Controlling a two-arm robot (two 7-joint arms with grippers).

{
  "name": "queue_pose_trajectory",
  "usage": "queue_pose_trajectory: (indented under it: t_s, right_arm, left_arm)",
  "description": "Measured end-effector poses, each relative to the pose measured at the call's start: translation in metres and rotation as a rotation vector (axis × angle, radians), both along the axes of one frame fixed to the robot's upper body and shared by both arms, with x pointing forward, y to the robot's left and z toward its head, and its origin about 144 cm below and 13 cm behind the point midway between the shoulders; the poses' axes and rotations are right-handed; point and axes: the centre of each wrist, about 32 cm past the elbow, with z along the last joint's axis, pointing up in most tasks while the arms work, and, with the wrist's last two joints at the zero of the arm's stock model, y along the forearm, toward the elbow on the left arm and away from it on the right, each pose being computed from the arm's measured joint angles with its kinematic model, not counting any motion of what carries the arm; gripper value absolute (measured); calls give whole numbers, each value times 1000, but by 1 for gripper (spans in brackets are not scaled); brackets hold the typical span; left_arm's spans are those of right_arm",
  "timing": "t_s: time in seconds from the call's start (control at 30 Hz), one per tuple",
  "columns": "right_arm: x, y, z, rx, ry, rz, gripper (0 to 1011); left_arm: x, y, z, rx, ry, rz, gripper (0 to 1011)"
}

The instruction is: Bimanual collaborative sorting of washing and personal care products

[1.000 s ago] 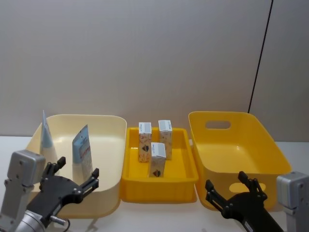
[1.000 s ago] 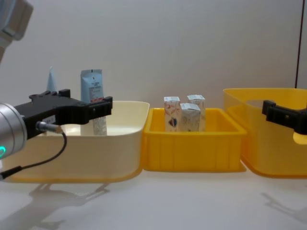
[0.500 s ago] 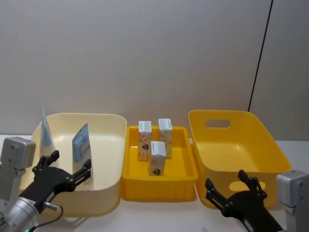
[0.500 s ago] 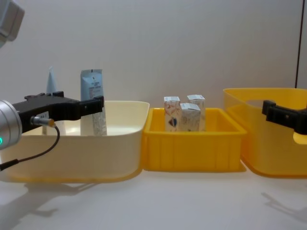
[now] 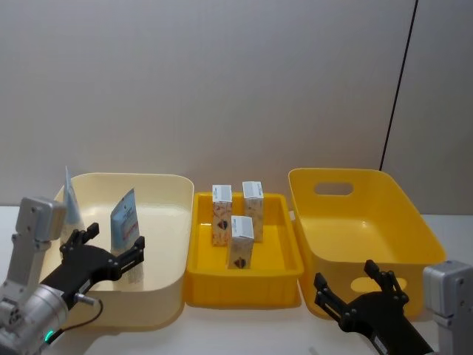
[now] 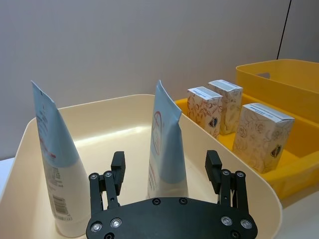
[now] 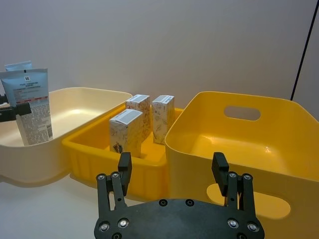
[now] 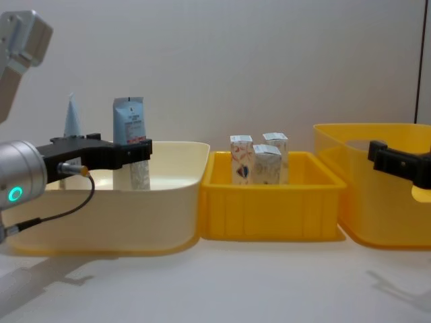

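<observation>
The left gripper reaches over the near rim of the cream bin, the leftmost of three containers set side by side in a row. Its jaws are spread wide and hold nothing. In the left wrist view the two fingers stand on either side of a tube, with a gap showing on each side.

Two tubes stand upright in the cream bin, crimped ends up, pale blue at the top and white lower down. The first tube is at the bin's far left side. The second tube is nearer the middle of the bin, with small print on its face, and it is the one between the left gripper's fingers.

Next comes the low yellow tray, touching or just beside the cream bin. Three small white cartons stand upright in it: the left carton and the right carton side by side toward the back, and the front carton alone, closer to the robot.

At the right is the deep yellow bin, with handle slots in its front and back walls. The right gripper hangs low just in front of its front wall, jaws wide apart, gripping nothing.
</observation>
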Motion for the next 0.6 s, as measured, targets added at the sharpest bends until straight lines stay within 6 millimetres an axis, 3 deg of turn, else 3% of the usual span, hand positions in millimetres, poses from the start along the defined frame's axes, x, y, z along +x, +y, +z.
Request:
queue_pose_trajectory:
  t_s: [0.53,0.6]
  right_arm:
    - [0,0,0,0,0,0,1001]
    - [0,0,0,0,0,0,1001]
  left_arm:
    - [27,-7,-2,26,14,24,1002]
    - [30,-8,-2,30,17,30,960]
